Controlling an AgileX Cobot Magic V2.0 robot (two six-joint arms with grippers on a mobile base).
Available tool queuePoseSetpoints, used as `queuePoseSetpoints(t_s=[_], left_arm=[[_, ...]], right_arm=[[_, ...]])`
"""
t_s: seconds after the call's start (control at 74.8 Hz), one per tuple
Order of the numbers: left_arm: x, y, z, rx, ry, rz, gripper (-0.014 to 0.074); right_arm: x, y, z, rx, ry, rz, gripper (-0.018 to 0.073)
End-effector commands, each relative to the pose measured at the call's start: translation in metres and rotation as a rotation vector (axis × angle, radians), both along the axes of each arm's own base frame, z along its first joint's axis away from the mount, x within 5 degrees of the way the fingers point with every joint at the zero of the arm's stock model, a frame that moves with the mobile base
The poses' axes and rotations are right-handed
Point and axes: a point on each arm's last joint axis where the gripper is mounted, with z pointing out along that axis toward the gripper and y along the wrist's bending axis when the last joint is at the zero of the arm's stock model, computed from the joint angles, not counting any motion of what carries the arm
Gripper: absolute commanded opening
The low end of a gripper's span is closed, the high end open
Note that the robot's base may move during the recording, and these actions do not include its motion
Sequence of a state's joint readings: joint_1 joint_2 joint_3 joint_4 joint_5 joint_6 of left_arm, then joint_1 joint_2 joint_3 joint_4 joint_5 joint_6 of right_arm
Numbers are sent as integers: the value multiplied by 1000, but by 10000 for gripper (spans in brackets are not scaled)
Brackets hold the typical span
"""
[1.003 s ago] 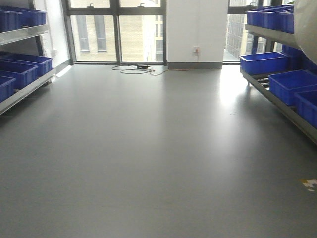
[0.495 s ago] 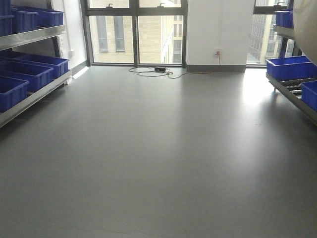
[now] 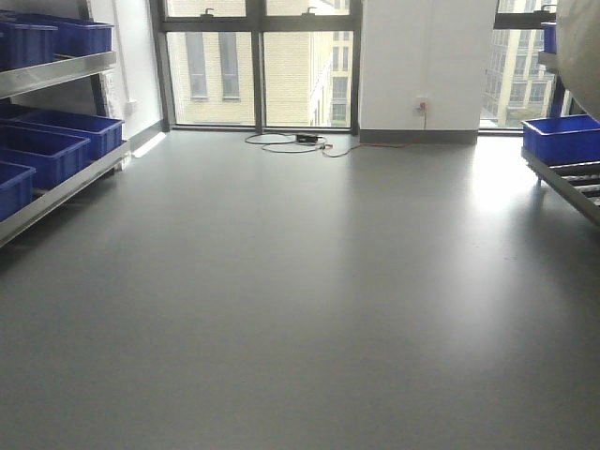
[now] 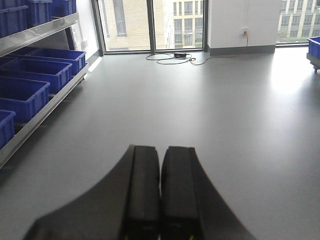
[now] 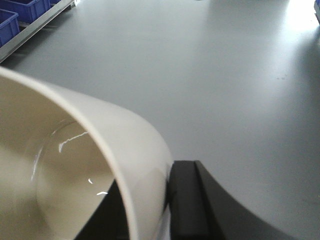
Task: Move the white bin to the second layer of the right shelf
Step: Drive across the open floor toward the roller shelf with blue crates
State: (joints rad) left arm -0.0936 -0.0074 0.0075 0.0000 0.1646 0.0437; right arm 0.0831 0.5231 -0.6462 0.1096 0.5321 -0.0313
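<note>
The white bin [image 5: 75, 165] fills the lower left of the right wrist view, open mouth toward the camera and glossy inside. My right gripper [image 5: 150, 205] is shut on its wall, with one black finger [image 5: 187, 200] outside and the other inside. In the front view only a sliver of the white bin [image 3: 585, 42] shows at the top right corner. The right shelf [image 3: 570, 178] sits at the right edge, showing a steel level with rollers; I cannot tell which layer it is. My left gripper [image 4: 160, 155] hangs shut over bare floor, holding nothing.
A blue crate [image 3: 561, 138] stands on the right shelf's roller level. The left shelf [image 3: 56, 183] carries several blue crates [image 3: 42, 150] on two levels. Grey floor stretches to the windows, where cables [image 3: 295, 142] lie by the wall.
The front view has swung to the left: the right shelf and its crates slid toward the right edge, and the windows and white wall shifted right. Both grippers keep their state.
</note>
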Motion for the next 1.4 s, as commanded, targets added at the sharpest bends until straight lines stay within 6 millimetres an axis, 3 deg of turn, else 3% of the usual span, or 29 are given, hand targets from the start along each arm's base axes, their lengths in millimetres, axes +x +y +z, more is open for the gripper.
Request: queuePoseSetpoints(t_s=[0.0, 1.391], left_arm=[[1, 0, -4, -11, -64, -4, 85], [1, 0, -4, -11, -64, -4, 85]], right_arm=[[1, -1, 19, 13, -127, -14, 56], [1, -1, 19, 13, -127, -14, 56]])
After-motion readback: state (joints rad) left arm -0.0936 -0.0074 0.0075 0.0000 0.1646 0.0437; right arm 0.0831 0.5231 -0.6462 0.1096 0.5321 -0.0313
